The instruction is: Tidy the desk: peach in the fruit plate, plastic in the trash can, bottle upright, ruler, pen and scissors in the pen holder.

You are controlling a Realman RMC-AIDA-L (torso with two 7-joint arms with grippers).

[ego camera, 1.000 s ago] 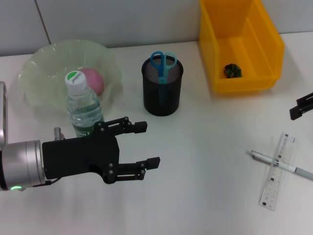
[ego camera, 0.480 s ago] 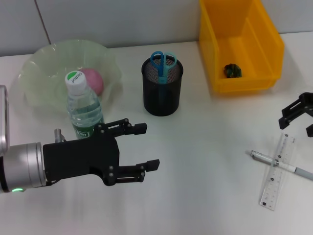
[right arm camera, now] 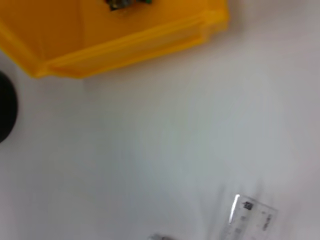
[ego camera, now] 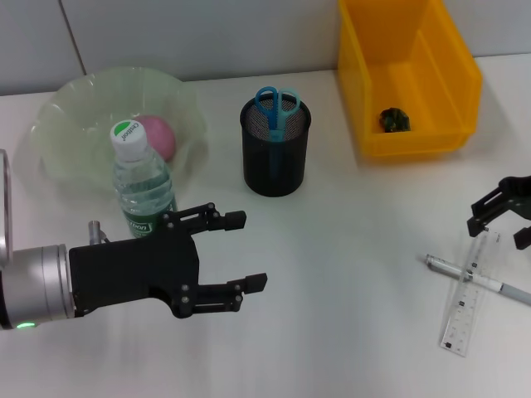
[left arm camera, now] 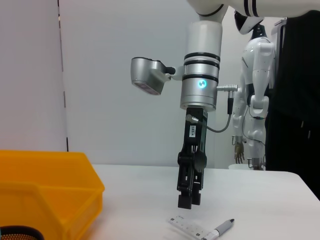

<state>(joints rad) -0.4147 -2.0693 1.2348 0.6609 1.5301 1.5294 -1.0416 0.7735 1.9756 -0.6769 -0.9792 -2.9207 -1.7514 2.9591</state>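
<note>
We see our right gripper (ego camera: 508, 214) with jaws spread just above the clear ruler (ego camera: 470, 288) and crossing pen (ego camera: 481, 279) on the surface (ego camera: 348, 315), our left gripper (ego camera: 245, 250) released beside the upright bottle (ego camera: 139, 184).

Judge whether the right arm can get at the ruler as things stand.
Probably yes: the right hand hangs open just above the ruler's far end, with nothing between them. The pen lies across the ruler's middle and may get in the way.
</note>
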